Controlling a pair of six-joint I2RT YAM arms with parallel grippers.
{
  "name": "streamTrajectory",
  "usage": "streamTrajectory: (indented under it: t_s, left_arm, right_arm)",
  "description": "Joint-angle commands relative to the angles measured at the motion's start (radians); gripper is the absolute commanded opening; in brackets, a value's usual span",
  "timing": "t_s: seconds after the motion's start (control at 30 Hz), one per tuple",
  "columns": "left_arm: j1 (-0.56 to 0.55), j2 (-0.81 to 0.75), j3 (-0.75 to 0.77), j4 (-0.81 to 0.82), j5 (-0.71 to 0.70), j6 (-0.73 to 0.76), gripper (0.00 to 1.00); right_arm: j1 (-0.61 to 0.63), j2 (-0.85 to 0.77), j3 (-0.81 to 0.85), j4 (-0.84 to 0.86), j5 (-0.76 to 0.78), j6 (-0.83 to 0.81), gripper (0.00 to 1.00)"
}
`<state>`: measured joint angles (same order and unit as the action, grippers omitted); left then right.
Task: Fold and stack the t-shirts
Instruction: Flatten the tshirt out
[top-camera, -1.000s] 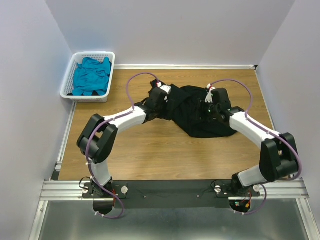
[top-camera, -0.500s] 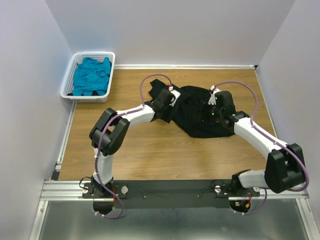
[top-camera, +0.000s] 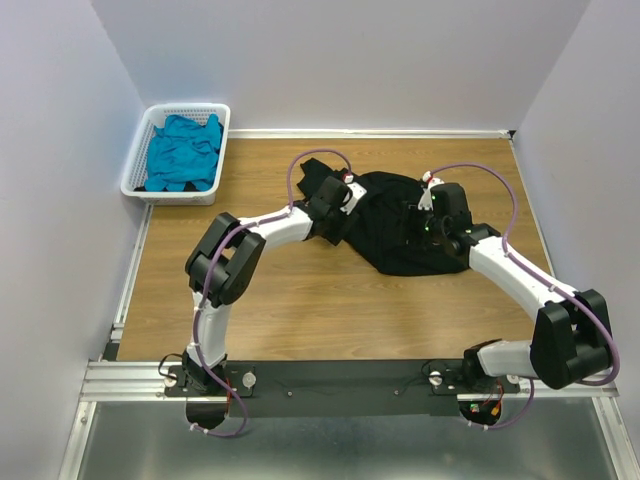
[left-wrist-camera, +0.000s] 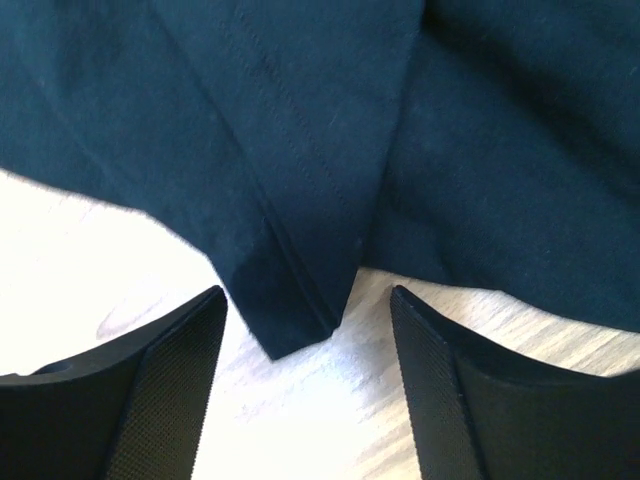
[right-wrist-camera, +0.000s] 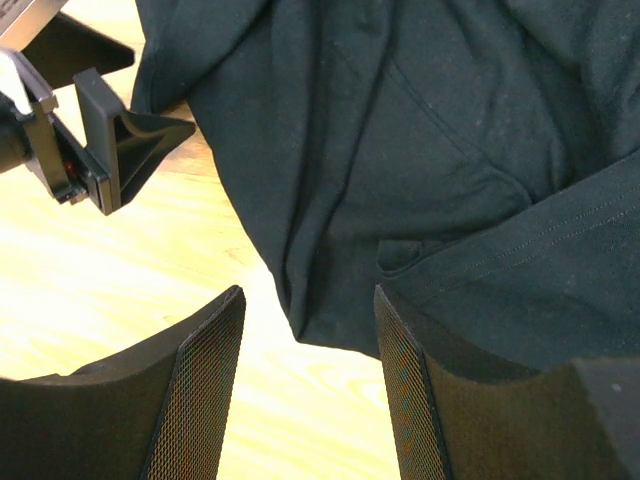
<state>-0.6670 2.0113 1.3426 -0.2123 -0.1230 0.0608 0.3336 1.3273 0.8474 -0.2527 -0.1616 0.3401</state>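
black t-shirt (top-camera: 395, 225) crumpled mid-way across wooden table (top-camera: 300, 290), both arms over it. left gripper (left-wrist-camera: 308, 300): jaws apart, a hemmed cloth corner lying loose between them. right gripper (right-wrist-camera: 310, 293): jaws apart at the shirt's edge. teal t-shirt (top-camera: 183, 150) heaped in white basket (top-camera: 170, 194), far-left corner, well apart.

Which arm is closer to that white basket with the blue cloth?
Left. The left arm is at the edge of the black shirt nearest the basket; the right arm is at its opposite side.
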Motion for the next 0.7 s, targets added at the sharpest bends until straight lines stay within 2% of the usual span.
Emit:
streamTrajectory:
  t_s: [0.0, 0.17, 0.33, 0.67]
  left_arm:
    - [0.015, 0.069, 0.029, -0.039, 0.092, 0.047, 0.73]
    - [0.043, 0.105, 0.033, -0.068, 0.163, 0.048, 0.66]
    - [0.066, 0.121, 0.024, -0.102, 0.184, 0.028, 0.65]
    - [0.067, 0.053, -0.063, -0.096, 0.131, 0.005, 0.66]
  right_arm:
    - [-0.001, -0.027, -0.021, -0.007, 0.025, 0.010, 0.63]
    - [-0.001, -0.039, -0.025, -0.005, 0.027, 0.010, 0.63]
    - [-0.001, -0.040, -0.030, -0.005, 0.025, 0.013, 0.63]
    - [-0.001, -0.046, -0.030, -0.005, 0.040, 0.008, 0.63]
